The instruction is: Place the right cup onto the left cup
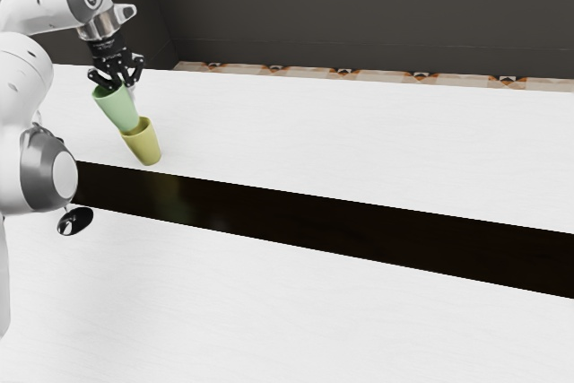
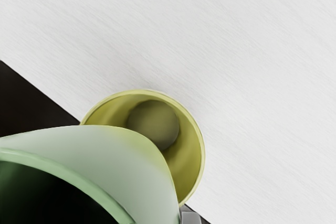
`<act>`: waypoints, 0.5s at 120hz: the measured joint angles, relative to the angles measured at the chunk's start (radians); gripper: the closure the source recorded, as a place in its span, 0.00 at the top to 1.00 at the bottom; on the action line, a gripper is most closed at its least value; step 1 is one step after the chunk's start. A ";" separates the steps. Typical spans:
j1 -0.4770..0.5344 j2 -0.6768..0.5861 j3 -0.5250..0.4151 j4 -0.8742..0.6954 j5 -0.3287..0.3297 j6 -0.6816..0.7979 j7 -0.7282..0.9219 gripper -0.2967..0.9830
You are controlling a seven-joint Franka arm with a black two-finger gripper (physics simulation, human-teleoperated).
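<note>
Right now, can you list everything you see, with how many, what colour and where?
Green cup: one, light green, held above part of the yellow cup
Yellow cup: one, yellow, on the tabletop
Tabletop: one, white, under the cups
Band: one, black, running across the white
Oval thing: one, black, beside my arm; I can't tell what it is
Patterned strip: one, brownish, beyond the tabletop
Wall: one long face, dark grey, at the back
My arm: one, white and grey, from the exterior view's left
My jaws: one pair, black, closed on the green cup
</note>
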 joint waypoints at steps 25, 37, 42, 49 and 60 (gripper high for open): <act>-0.001 0.006 -0.004 0.003 0.000 -0.003 0.019 0.16; -0.001 0.012 -0.008 0.003 0.000 -0.003 0.025 0.16; -0.001 0.017 -0.009 0.003 0.000 -0.002 0.027 0.16; -0.001 0.021 -0.009 0.002 0.000 -0.001 0.030 0.16; -0.001 0.028 -0.009 0.002 0.001 0.002 0.033 0.16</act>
